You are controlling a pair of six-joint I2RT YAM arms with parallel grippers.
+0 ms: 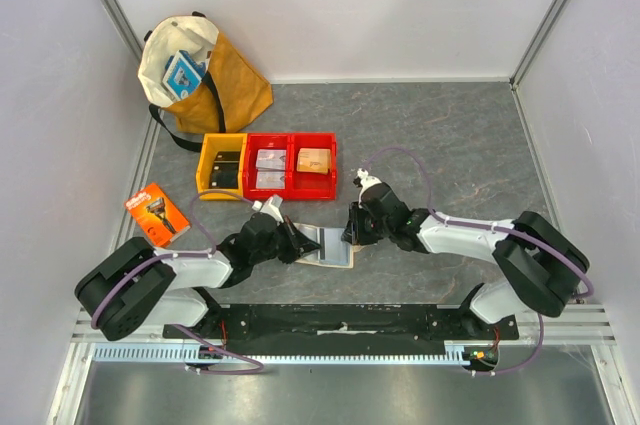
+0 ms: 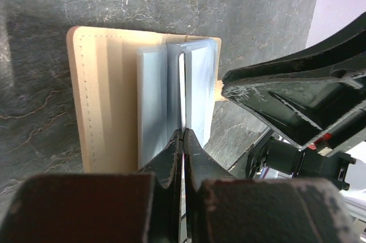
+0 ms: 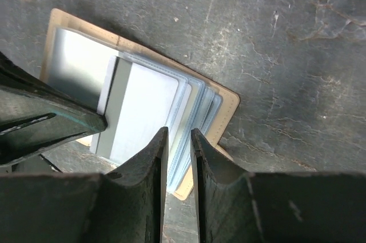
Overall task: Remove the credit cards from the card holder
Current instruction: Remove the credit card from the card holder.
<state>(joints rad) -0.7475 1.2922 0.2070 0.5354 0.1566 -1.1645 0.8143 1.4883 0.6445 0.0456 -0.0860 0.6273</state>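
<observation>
The left gripper point(image 2: 183, 135) is pinching an upright pale blue-grey plastic sleeve point(image 2: 198, 86) of the beige-tan folding card holder point(image 1: 327, 245) lying open between the arms. Its light grey credit card point(image 3: 143, 111) is still among the sleeves, the right gripper point(image 3: 178, 135) just above their edges, hanging slightly parted, empty.

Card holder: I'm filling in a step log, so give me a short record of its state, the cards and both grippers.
card holder: lying open between the two grippers
sleeves: fanned out, one leaf stood on edge
grey card: among the sleeves, not taken out
left gripper: shut on the upright leaf of the sleeves
right gripper: jaws a narrow gap apart, over the sleeve edges
</observation>
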